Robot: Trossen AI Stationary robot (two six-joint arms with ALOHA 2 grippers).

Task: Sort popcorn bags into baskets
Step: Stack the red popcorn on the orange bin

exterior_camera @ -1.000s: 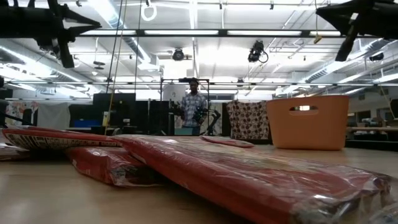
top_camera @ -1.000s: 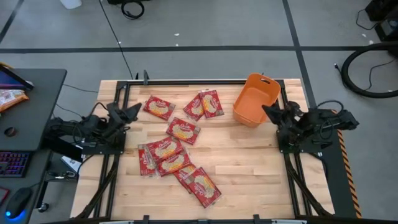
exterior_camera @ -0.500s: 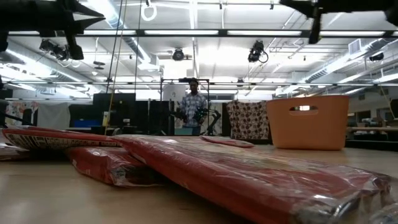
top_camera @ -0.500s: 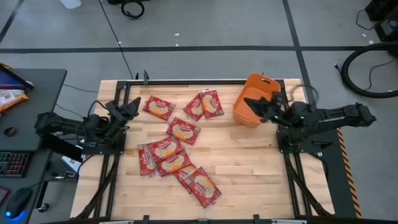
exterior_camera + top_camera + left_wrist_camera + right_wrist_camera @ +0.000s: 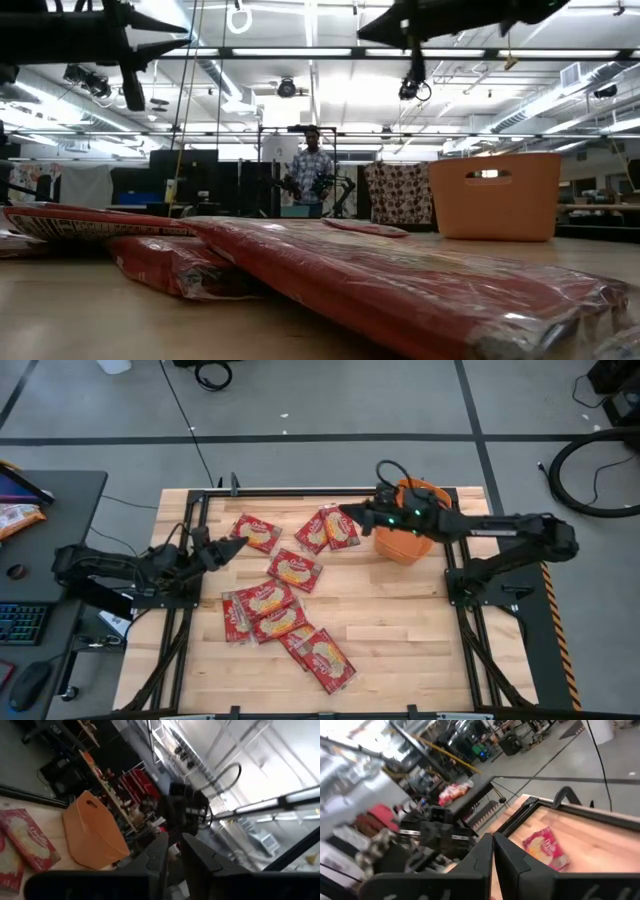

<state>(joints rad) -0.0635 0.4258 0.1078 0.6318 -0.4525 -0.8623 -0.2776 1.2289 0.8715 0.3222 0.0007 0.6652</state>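
With both arms raised off the table, nothing is being carried; right gripper (image 5: 347, 511) reaches across the orange basket (image 5: 412, 519) toward the middle of the table's far edge, above the pair of packets (image 5: 330, 527) lying there; its fingers (image 5: 485, 852) are pressed together, clenched on nothing; left gripper (image 5: 240, 543) sits at the table's left side, near the far-left packet (image 5: 256, 532); its fingers (image 5: 159, 852) are nearly closed with a thin gap, empty; basket stands at the far right corner of the wooden table (image 5: 400, 630), upright; no packet is visible in it, though the arm hides part of its inside; popcorn bags (image 5: 282, 610) all lie flat on the table, loosely scattered from the far left down to the near middle, several overlapping; a person (image 5: 312, 170) stands in the room beyond the table.
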